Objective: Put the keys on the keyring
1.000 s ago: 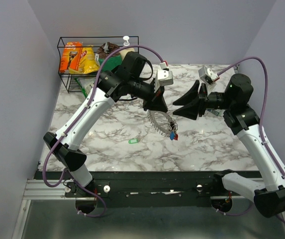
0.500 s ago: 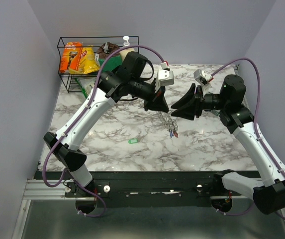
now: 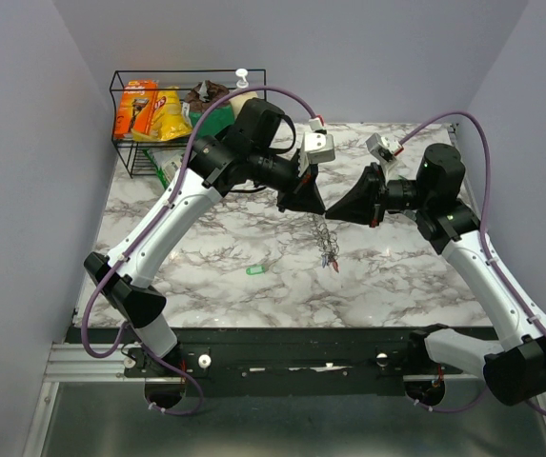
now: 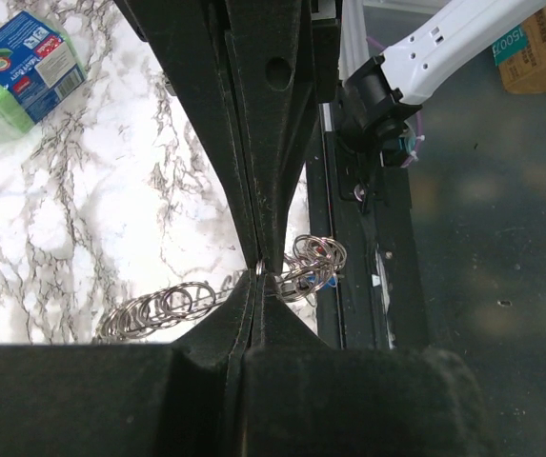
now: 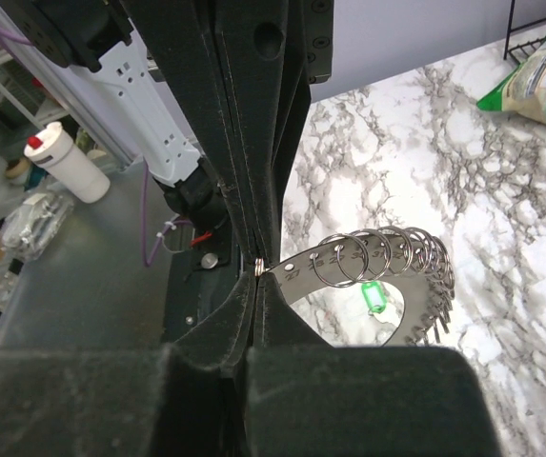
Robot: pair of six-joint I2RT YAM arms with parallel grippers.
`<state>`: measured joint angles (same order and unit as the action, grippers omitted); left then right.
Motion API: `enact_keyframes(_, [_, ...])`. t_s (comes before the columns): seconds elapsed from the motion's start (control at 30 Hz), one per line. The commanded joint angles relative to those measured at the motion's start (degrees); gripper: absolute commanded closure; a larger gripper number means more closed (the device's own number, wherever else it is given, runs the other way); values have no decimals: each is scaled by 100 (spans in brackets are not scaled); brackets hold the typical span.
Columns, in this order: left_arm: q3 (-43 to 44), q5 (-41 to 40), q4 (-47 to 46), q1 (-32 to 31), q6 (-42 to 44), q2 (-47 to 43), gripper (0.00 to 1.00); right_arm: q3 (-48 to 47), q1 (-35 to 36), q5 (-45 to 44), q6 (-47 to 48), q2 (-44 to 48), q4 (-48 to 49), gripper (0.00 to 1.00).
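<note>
The keyring (image 3: 326, 240), a curved metal plate strung with many silver split rings, hangs edge-on above the marble table (image 3: 206, 238) between my two grippers. My left gripper (image 3: 316, 210) is shut on its top edge from the left; in the left wrist view the gripper (image 4: 259, 276) pinches the metal with rings (image 4: 158, 309) on either side. My right gripper (image 3: 333, 213) is shut on the keyring from the right; its wrist view shows the gripper (image 5: 258, 269) clamping an end ring of the keyring (image 5: 387, 262). Red and blue keys (image 3: 333, 262) dangle at the bottom. A green key (image 3: 256, 270) lies on the table.
A black wire basket (image 3: 130, 143) with snack packets stands at the back left corner. A green and blue packet (image 4: 20, 67) lies on the marble behind my right arm. The arm bases and a black rail (image 3: 301, 357) run along the near edge.
</note>
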<state>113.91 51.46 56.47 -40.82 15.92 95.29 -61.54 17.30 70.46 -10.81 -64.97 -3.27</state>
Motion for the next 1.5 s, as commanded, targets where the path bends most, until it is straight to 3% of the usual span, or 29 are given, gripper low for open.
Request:
enact_keyframes(0.0, [184, 233, -215, -49, -81, -19, 100, 37, 28, -49, -88, -95, 116, 99])
enact_keyframes(0.37, [132, 119, -408, -67, -230, -89, 100, 107, 28, -462, -71, 89, 116, 99])
enact_keyframes(0.5, [53, 13, -575, -58, -344, -177, 94, 151, 28, -656, -44, 256, 125, 99])
enact_keyframes(0.73, [-272, -171, -1276, -40, -686, -484, 49, 203, 19, -945, -246, 485, 431, 99])
enact_keyframes(0.8, [-656, -137, -1672, 21, -1027, -756, 46, 239, 28, -1130, -369, 573, 598, 99])
enact_keyframes(0.97, [-1774, 118, -3737, 275, -2021, -1546, 28, 414, 28, -1412, -606, 827, 1116, 99])
enact_keyframes(1.13, [-2601, 978, -5790, 872, -3740, -1741, 26, 862, 28, -1684, -888, 1170, 2127, 99])
enact_keyframes(1.23, [-2865, 1296, -6576, 1049, -4315, -1733, 26, 1012, 28, -1719, -1028, 1258, 2549, 99])
enact_keyframes(1.47, [-2716, 1147, -6263, 1041, -4405, -1592, 28, 1214, 19, -1702, -1572, 1346, 3481, 99])
